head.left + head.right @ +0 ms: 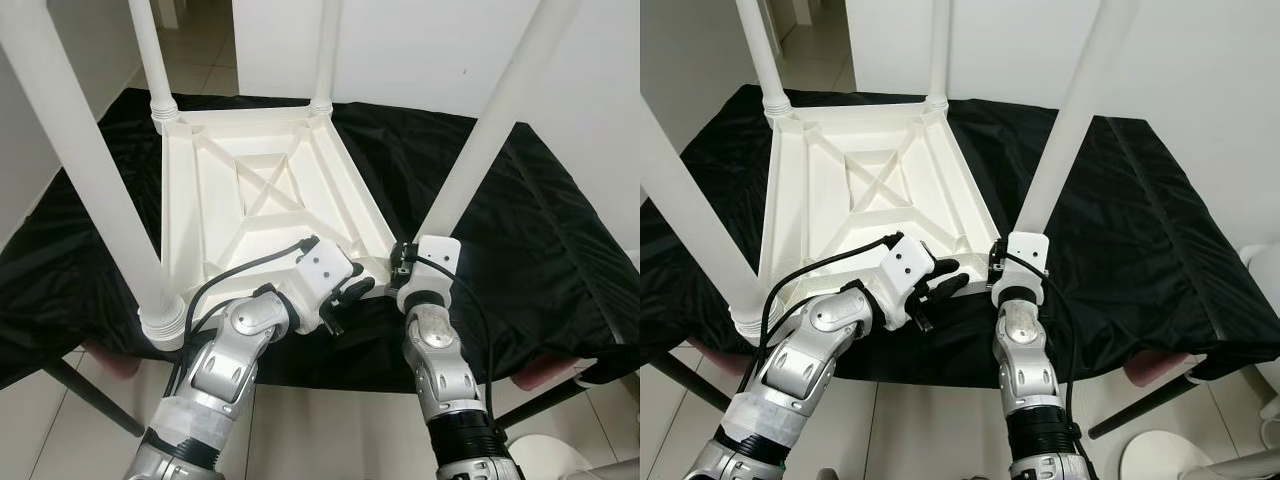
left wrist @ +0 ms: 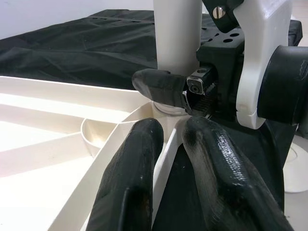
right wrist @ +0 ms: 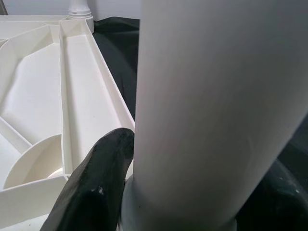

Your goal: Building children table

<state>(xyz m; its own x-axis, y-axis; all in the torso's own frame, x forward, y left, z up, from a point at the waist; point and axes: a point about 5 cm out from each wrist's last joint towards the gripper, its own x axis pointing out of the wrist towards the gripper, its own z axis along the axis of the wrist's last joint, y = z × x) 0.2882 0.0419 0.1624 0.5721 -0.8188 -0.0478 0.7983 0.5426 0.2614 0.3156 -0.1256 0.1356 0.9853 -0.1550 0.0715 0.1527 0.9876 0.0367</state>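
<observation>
Tabletop, white plastic, lies upside down on the black cloth w/ its ribbed underside facing up at you. All four white legs stand in the corner sockets: two far ones at the back, one big in the near-left foreground, and the near-right leg rising at a slant from the corner closest to both arms.

Your right gripper is at the base of that near-right leg, one black finger on each side of the tube, i.e. clamped round it just above the socket. In the right wrist view the leg sits between the fingers, touching both.

Your left gripper is at the same corner, fingers straddling the tabletop's edge rib: one inside the rim, one outside, close together w/ the rib between. Can't tell if they actually pinch it.

Floor is pale tile under the cloth's near edge.
</observation>
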